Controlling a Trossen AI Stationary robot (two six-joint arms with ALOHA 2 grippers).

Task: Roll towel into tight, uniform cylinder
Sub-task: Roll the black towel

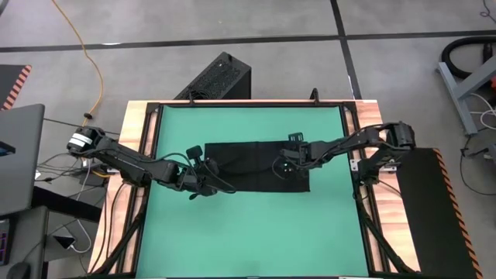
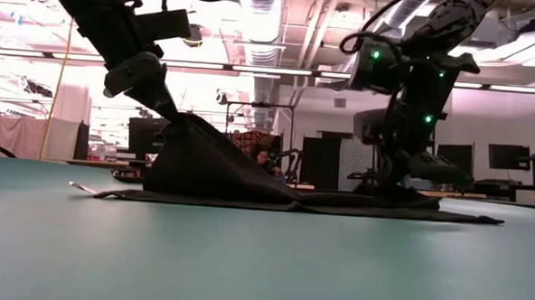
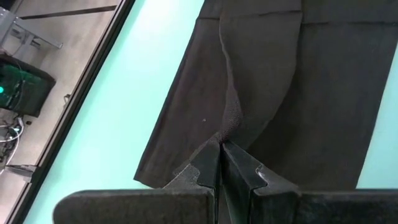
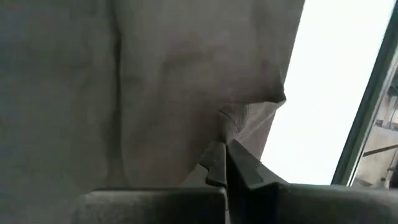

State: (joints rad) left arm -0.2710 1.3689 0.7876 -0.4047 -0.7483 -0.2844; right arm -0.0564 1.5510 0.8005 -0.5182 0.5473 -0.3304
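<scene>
The black towel (image 1: 256, 166) lies across the middle of the green mat (image 1: 248, 232). Its right part (image 2: 383, 207) rests flat on the mat. Its left part is drawn up into a tent (image 2: 199, 161). My left gripper (image 1: 208, 172) is at the towel's left end, shut on the cloth. My right gripper (image 1: 288, 164) is over the towel's right part, pointing steeply down and shut on a pucker of cloth. A small pale tag (image 2: 80, 188) sticks out at the towel's left edge on the mat. My left gripper pinches a raised fold of the towel (image 3: 229, 121) between its two fingertips, slanting down from the table's left. The cloth rises to a peak at the fingers (image 2: 180, 119) and slopes taut down to the mat on both sides, its edges still resting there. My right gripper pinches a small pucker of the towel (image 4: 231, 117) between its fingertips, close to one edge of the cloth. The fingers come steeply from above, slanting in from the table's right. The towel around the pinch lies low on the mat (image 2: 401, 201).
A black ribbed box (image 1: 218, 77) stands beyond the table's far edge. The mat's wooden frame (image 1: 138, 124) borders it left and right. A laptop (image 1: 19, 155) sits off the left side. Bare green mat spreads toward the near edge.
</scene>
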